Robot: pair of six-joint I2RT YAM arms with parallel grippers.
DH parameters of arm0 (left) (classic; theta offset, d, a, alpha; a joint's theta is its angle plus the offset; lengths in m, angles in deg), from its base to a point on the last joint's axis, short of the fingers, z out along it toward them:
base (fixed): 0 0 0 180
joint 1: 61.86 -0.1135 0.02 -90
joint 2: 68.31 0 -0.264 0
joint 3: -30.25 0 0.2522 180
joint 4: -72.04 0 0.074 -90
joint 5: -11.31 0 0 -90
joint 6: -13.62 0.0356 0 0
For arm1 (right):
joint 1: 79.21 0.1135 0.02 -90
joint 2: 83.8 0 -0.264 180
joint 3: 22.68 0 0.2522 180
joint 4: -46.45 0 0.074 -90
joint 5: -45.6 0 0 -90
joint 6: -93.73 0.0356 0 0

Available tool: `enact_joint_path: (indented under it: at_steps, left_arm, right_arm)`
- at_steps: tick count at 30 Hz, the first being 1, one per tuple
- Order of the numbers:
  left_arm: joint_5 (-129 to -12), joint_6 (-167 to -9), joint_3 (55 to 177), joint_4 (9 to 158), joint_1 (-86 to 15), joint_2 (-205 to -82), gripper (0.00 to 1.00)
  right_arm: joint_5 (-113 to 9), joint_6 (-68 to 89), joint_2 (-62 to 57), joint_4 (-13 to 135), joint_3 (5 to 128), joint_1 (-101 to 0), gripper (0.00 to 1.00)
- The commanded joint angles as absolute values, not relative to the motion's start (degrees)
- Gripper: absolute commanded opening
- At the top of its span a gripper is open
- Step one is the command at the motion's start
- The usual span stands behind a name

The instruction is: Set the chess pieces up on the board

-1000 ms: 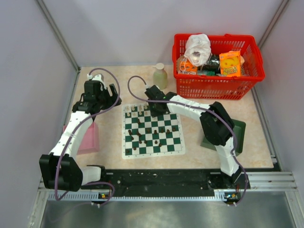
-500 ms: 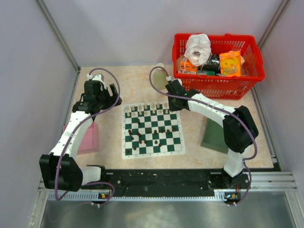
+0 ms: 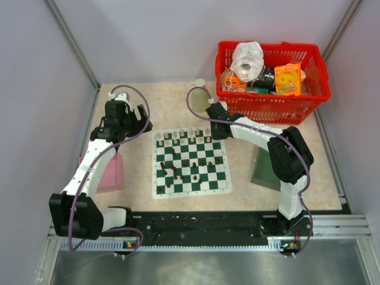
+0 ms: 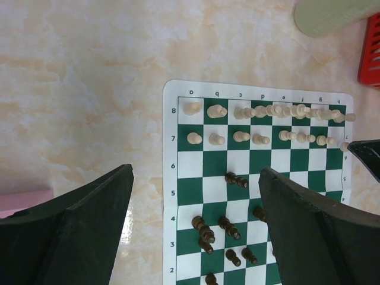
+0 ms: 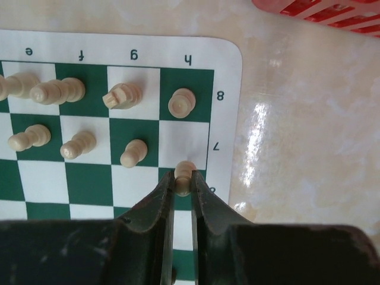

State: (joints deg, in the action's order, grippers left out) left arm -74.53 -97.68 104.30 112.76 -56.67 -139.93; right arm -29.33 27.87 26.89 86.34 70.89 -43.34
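**A:** Where is the small pale cream pawn [image 5: 185, 172]?

**B:** It is pinched between the fingers of the right gripper [image 5: 183, 179], over the h-file edge of the thin green-and-white checked board [image 5: 228, 119]. It sits just short of the bare white h7 square [image 5: 184, 139].

**A:** Which step is that?

**B:** Probably filling the last gap in the cream pawn row. The next move calls for a small shift onto h7 and a straight lowering. The gripper then has to let go without knocking the cream piece on h8 [image 5: 181, 103].

**A:** And the left gripper [image 4: 196, 173]?

**B:** It is spread wide and holds nothing, by the board's a-file edge. The dark brown pieces [image 4: 236, 180] are scattered mid-board, not yet ranked.
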Motion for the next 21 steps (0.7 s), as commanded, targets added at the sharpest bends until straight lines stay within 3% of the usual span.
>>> enact_joint_path:
  at_steps: [1, 21]
  left_arm:
    - [-75.0, -97.4, 103.8, 110.7, -57.1, -137.7, 0.92]
    - [-74.9, -97.7, 103.6, 110.6, -57.1, -137.9, 0.92]
  right_arm:
    - [-26.9, 27.4, 26.7, 80.7, 70.6, -44.0, 0.1]
    - [-28.8, 27.1, 29.8, 78.3, 70.8, -44.1, 0.13]
